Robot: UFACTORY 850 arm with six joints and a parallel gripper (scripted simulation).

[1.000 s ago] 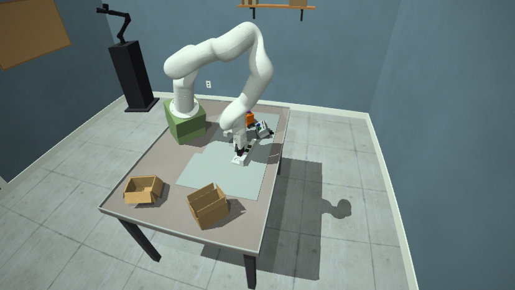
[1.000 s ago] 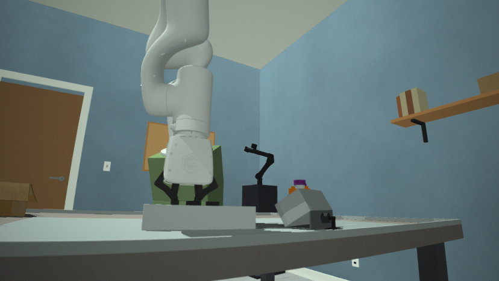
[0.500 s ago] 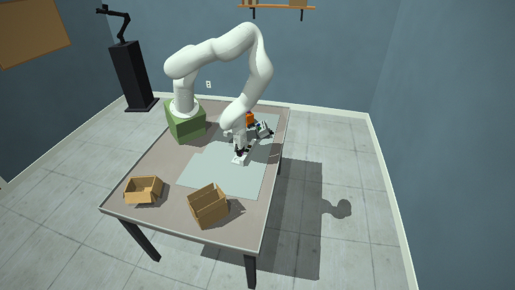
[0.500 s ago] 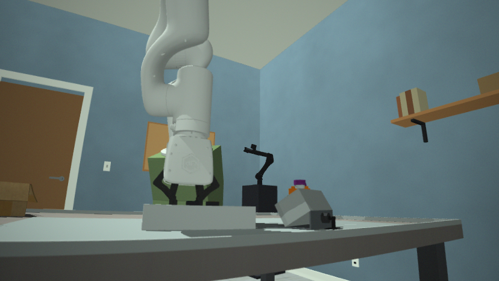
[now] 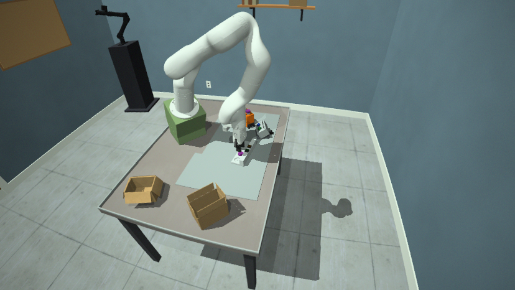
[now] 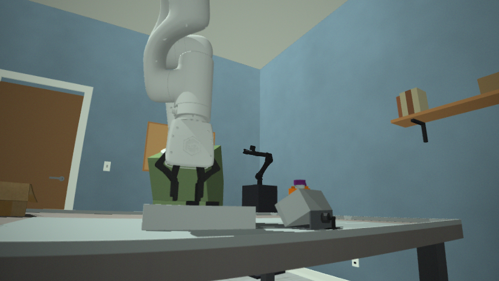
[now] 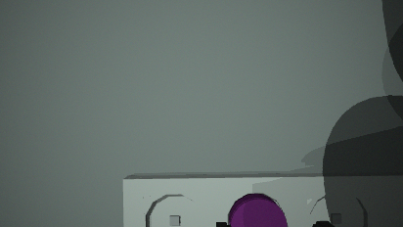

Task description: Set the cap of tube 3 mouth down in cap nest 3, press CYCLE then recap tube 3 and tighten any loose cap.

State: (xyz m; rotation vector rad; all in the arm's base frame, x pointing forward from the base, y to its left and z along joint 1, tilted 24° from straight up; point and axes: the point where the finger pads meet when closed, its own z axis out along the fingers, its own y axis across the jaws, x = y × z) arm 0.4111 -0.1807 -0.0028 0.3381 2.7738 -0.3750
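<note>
Brown-grey desk: beneath the end effector, which stands part open, gripping nothing. White cap tray: directly below it. Purple cap: on the tray, below the fingertips; probably light, rigid, smooth. Grasp opposite side walls squarely; limit force.

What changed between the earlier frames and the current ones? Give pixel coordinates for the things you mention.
The gripper (image 5: 238, 148) (image 6: 186, 200) (image 7: 272, 225) has risen straight up from the cap tray (image 5: 242, 162) (image 6: 199, 217) (image 7: 205, 188), its fingers slightly wider than a second ago. It appears to have let go of the purple cap (image 5: 240, 154) (image 7: 258, 212), now in view on the tray. The tray, key housing (image 5: 264, 132) (image 6: 304, 209) and cardboard boxes (image 5: 212, 213) look unmoved.
</note>
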